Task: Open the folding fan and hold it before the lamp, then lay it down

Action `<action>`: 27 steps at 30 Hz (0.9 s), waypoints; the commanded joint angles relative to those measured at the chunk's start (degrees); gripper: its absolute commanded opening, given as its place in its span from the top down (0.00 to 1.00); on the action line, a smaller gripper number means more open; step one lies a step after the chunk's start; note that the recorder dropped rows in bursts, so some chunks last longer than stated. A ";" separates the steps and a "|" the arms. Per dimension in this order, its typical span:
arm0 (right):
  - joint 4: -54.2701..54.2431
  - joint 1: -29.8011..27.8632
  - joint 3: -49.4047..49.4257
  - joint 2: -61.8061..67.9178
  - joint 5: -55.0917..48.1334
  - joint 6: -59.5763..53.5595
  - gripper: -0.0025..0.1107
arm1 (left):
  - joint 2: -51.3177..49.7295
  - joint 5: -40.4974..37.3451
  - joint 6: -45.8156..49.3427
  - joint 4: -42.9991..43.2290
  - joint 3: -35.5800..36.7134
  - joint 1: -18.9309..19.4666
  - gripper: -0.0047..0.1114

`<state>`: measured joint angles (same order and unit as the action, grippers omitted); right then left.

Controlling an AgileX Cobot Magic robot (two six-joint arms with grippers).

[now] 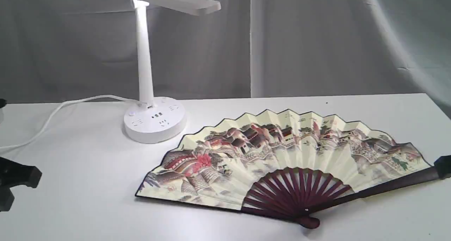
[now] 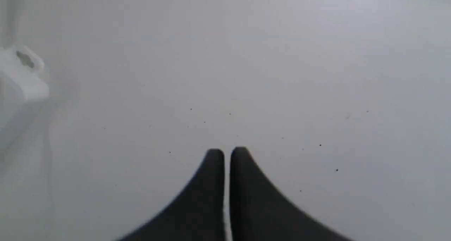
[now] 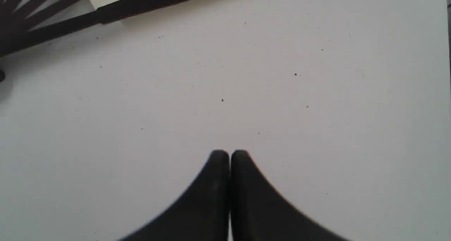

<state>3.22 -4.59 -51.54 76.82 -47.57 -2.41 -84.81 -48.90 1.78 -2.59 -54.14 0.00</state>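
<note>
Exterior view shows the large pleated cream paper fan (image 1: 282, 153), painted with a village and carried on dark maroon wooden ribs, lying fully spread and flat on the white tabletop (image 1: 88, 191). It sits in front of and to the right of the white plastic desk lamp (image 1: 145, 72), apart from its round socket base. Left end effector (image 2: 227, 153) and right end effector (image 3: 229, 153) each have their fingers pressed together over bare tabletop, holding nothing. The fan looks light. Its paper leaf is probably thin and easily creased or torn, while the maroon guard stick (image 1: 394, 181) looks stiff. I judge the guards, or the ribs near the rounded pivot (image 1: 310, 221), the safe places to grip, though lying flat they offer little edge.
</note>
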 commanded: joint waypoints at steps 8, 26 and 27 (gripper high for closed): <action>-0.25 0.03 0.38 -6.09 -0.22 -0.31 0.98 | 14.72 -0.11 0.34 0.31 -0.16 0.07 0.96; -0.25 0.03 0.38 -31.52 -1.52 -0.31 0.98 | 39.53 -0.85 0.00 0.31 -0.16 0.07 0.96; -0.25 0.03 0.38 -32.71 -1.89 -0.31 0.98 | 40.85 -0.94 0.00 0.31 -0.16 0.07 0.96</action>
<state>3.22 -4.59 -51.54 46.52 -48.76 -2.41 -46.02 -49.65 1.98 -2.26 -54.14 -0.04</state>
